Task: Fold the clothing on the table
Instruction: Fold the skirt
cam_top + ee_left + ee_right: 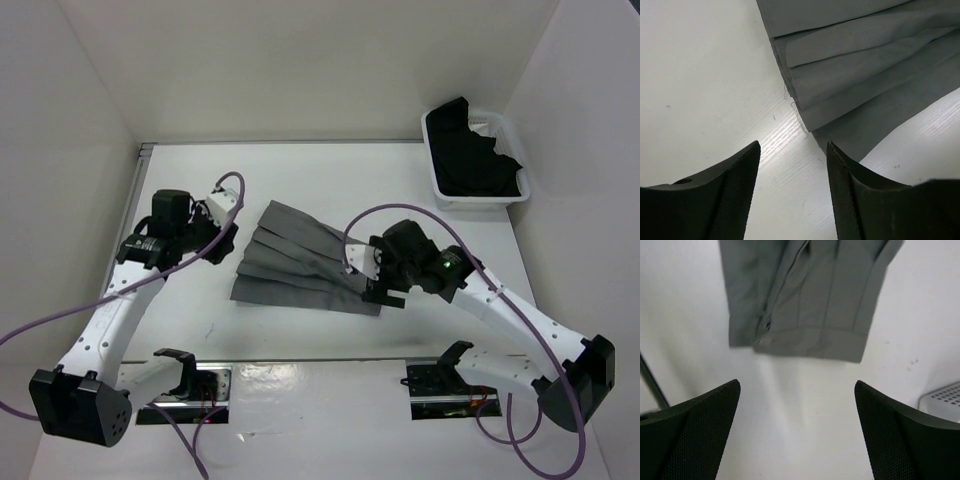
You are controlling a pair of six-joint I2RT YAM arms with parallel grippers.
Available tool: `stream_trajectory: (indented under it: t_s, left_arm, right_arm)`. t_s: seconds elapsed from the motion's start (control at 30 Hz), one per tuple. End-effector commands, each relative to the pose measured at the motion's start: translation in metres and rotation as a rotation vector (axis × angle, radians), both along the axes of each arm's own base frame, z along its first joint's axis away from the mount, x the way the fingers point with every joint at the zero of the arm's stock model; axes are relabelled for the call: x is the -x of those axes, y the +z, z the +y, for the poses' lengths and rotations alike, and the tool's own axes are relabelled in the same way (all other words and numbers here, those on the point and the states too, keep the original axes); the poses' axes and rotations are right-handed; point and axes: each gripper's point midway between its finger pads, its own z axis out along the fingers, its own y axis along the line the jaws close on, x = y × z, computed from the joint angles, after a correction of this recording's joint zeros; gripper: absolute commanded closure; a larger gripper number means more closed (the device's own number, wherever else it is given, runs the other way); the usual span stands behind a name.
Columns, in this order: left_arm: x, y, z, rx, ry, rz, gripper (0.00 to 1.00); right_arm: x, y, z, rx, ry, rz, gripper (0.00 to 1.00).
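Overhead view: the grey pleated skirt [300,262] is lying flat near the middle of the white surface [300,170], with its pleats running slantwise between the two arms. The left pincer [793,145] is hovering just beside the hem edge. Its jaws are standing apart with nothing between them, and only bare surface is showing in the gap. The right pincer [797,385] is hovering just off the waistband end. Its jaws are spread wide and are gripping nothing. From the right wrist, the waistband is appearing as a plain strip with a small fastening at its seam. A white bin [480,200] is sitting at the far right corner, holding a black garment [470,160], well apart from the skirt.
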Motion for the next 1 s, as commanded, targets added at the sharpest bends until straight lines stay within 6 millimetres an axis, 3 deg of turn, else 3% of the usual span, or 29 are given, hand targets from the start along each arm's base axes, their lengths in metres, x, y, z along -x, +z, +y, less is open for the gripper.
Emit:
stream_trajectory:
  t_s: [0.0,0.03,0.07,0.1,0.17,0.27,0.4,0.47,0.5,0.57,0.97]
  left_arm:
    - [-0.006,0.008,0.005,0.041,0.066,-0.034,0.36]
    - [-0.009,0.003,0.011,0.031,0.103,-0.019,0.3]
    - [-0.01,0.003,0.016,0.03,0.132,-0.016,0.26]
    - [-0.011,-0.002,0.017,0.03,0.148,0.004,0.21]
    - [-0.014,-0.007,0.028,0.029,0.212,0.026,0.07]
    - [-0.014,-0.01,0.036,0.033,0.257,0.054,0.0]
    - [-0.013,0.0,0.051,0.045,0.336,0.034,0.0]
    - [-0.011,-0.005,0.057,0.039,0.355,0.033,0.0]
    - [-0.011,-0.005,0.057,0.039,0.355,0.033,0.0]
    - [-0.012,-0.001,0.06,0.043,0.367,0.014,0.0]
    - [-0.016,-0.005,0.062,0.046,0.387,0.036,0.0]
  right_arm:
    - [-0.034,0.033,0.043,-0.231,-0.062,-0.123,0.01]
    - [-0.041,0.036,0.055,-0.28,-0.083,-0.109,0.01]
    - [-0.041,0.017,0.066,-0.267,-0.076,-0.022,0.01]
    - [-0.048,0.022,0.079,-0.291,-0.077,-0.002,0.01]
    - [-0.056,0.01,0.094,-0.296,-0.099,0.069,0.01]
    - [-0.067,-0.009,0.118,-0.298,-0.084,0.158,0.01]
    - [-0.07,-0.019,0.15,-0.303,-0.025,0.214,0.01]
    - [-0.076,-0.015,0.161,-0.307,-0.002,0.202,0.01]
    - [-0.078,-0.023,0.161,-0.285,-0.012,0.215,0.01]
    - [-0.084,-0.018,0.169,-0.3,-0.003,0.21,0.01]
    - [-0.083,-0.045,0.182,-0.275,0.016,0.284,0.01]
